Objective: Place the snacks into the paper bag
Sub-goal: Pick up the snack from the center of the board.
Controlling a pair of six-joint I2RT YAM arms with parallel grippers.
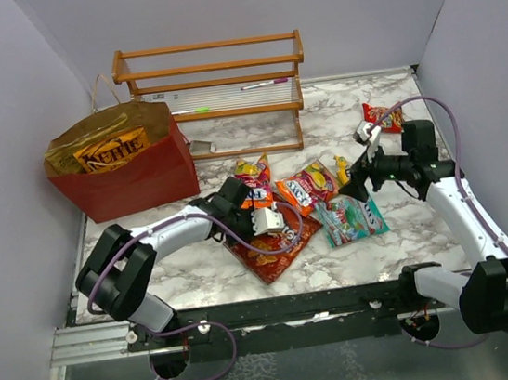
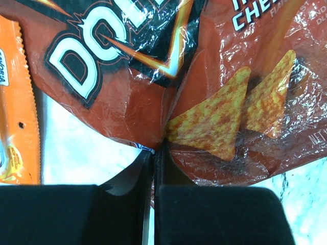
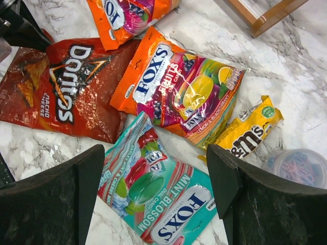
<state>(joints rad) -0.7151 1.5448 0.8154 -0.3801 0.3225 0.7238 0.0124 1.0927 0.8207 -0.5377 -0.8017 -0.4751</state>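
My left hand is pinched tight on a fold at the edge of the Doritos bag, with no gap between the fingers. The bag sits on the marble bench in front of the arm bases, and I cannot tell whether it is lifted at all. An orange pack lies just beside its left edge in the left wrist view.

My right hand is spread wide and holds nothing. It hangs over the Fox's mint pack, which is teal and flat on the bench. The Fox's fruit pack overlaps the mint pack's top corner and also touches the Doritos bag. The yellow M&M's pack pokes out from under the fruit pack's right side. A small clear cup is just beside the M&M's.

The red paper bag stands upright at far left, mouth open, well apart from both hands. The Kettle chips bag is already inside it, label showing. A red packet lies alone at far right near the wall. The wooden rack stands at the back, just right of the paper bag.
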